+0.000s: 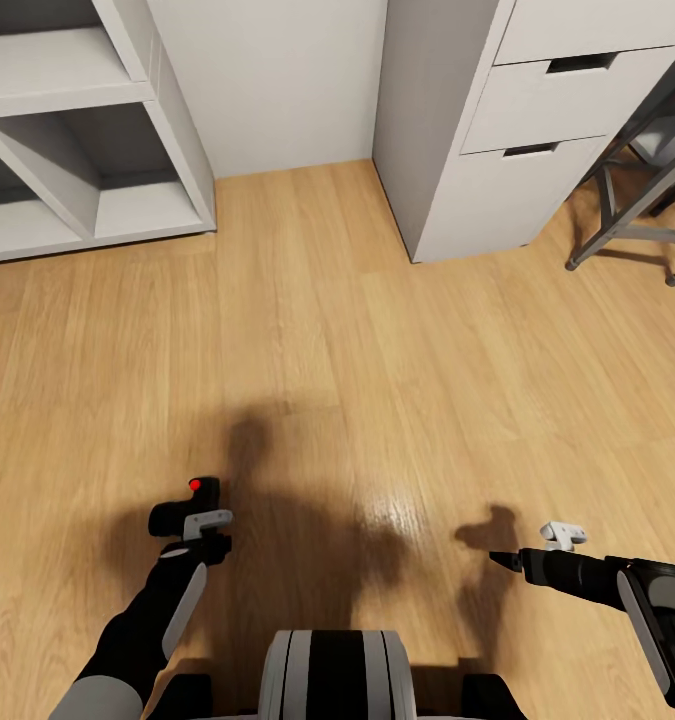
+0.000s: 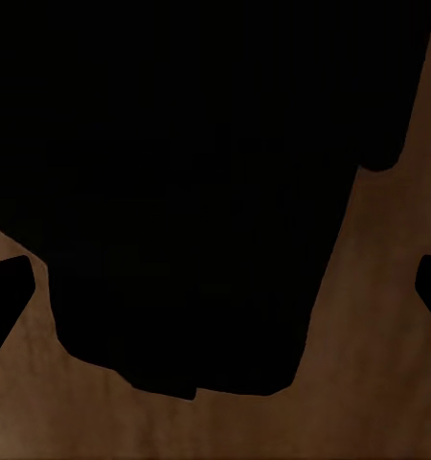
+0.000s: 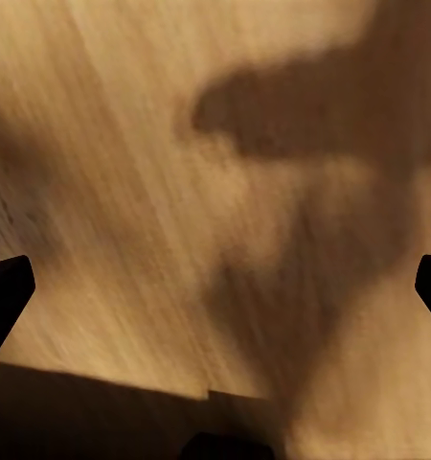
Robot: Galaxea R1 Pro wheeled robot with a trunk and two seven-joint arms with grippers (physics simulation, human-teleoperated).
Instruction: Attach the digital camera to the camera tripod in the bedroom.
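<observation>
Two grippers hang low over a light wood floor (image 1: 307, 330). On the left, the left gripper (image 1: 192, 525) is open around the black camera (image 1: 189, 503), whose red dot faces up; in the left wrist view the camera (image 2: 196, 192) is a dark mass between the fingertips. On the right, the right gripper (image 1: 512, 560) holds nothing, its fingers (image 3: 5, 292) spread wide. Beyond stand a white shelf unit (image 1: 87, 130), a white drawer cabinet (image 1: 497, 130) and a grey metal frame (image 1: 637, 210).

light wood floor (image 1: 307, 330), white shelving (image 1: 72, 150), drawers (image 1: 517, 140) (grey wall (image 1: 277, 80) behind).
</observation>
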